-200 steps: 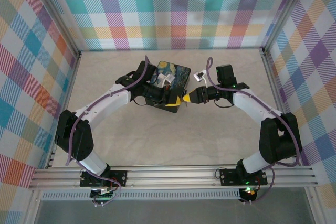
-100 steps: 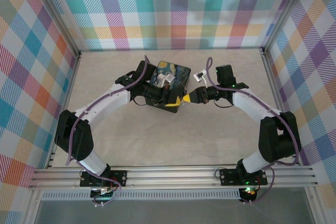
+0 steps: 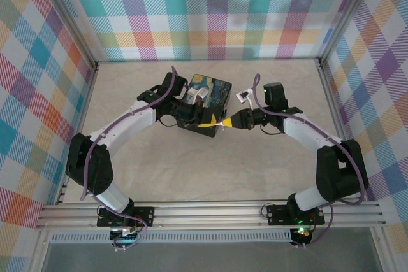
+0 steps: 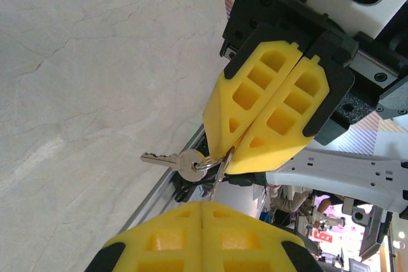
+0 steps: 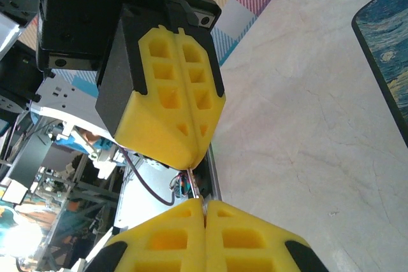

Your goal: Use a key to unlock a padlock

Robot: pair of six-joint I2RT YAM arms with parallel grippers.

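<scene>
Plaid walls [image 3: 217, 11] on 3 sides, pale marble-look table [image 3: 210, 176] inside, alu rail [image 3: 210, 214] along near edge. Both arms reach in twd centre, L arm [image 3: 124, 125] from near-left, R arm [image 3: 306, 132] from near-right. Starry-Night box [image 3: 215, 88] w/ black sides sits far-centre on table; L arm's wrist is over its left part.

Grippers meet tip to tip above the table, just off box's near-right corner. L gripper [image 3: 209, 123] comes from the left, R gripper [image 3: 225, 121] from the right, both w/ yellow fingers.

R gripper: per L wrist cam, fingers pressed together, tips pinching a small key ring [image 4: 205, 164]. L gripper: per R wrist cam, fingers also pressed together, no gap. A thin metal sliver [image 4: 218, 179] runs from the ring down to L finger seam; can't tell if it's nipped there or what it is.

Key [image 4: 182, 162]: small, silvery, round head on the ring, blade pointing away from R gripper's tips. It hangs free in the gap btwn the two grippers, clear of the table.
</scene>
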